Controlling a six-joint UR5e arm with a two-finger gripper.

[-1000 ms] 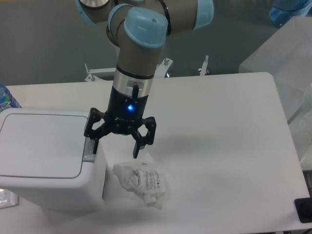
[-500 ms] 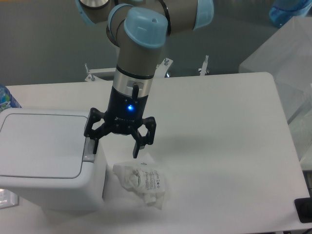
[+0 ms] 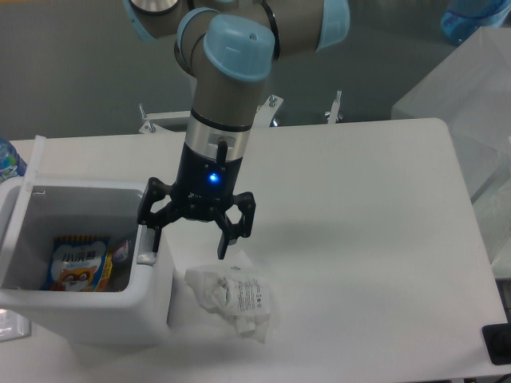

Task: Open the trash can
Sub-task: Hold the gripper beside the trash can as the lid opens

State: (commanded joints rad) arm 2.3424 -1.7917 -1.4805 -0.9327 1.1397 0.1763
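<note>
The white trash can (image 3: 88,307) stands at the table's front left with its lid (image 3: 24,195) swung up on edge along the left side. Inside lie a colourful snack packet and other wrappers. My gripper (image 3: 188,244) hangs open just right of the can. Its left finger (image 3: 154,238) rests at the grey push-button tab (image 3: 146,257) on the can's right rim, and its right finger (image 3: 223,247) hovers above the crumpled paper wad. Nothing is held between the fingers.
A crumpled white paper wad (image 3: 231,298) lies on the table just right of the can. A blue-labelled bottle (image 3: 8,163) peeks in at the far left edge. Clear plastic sheeting (image 3: 471,104) sits off the table's right side.
The can's lid was flat and shut in both earlier frames; now it has sprung up to the left, exposing the contents. The gripper has hardly moved.
</note>
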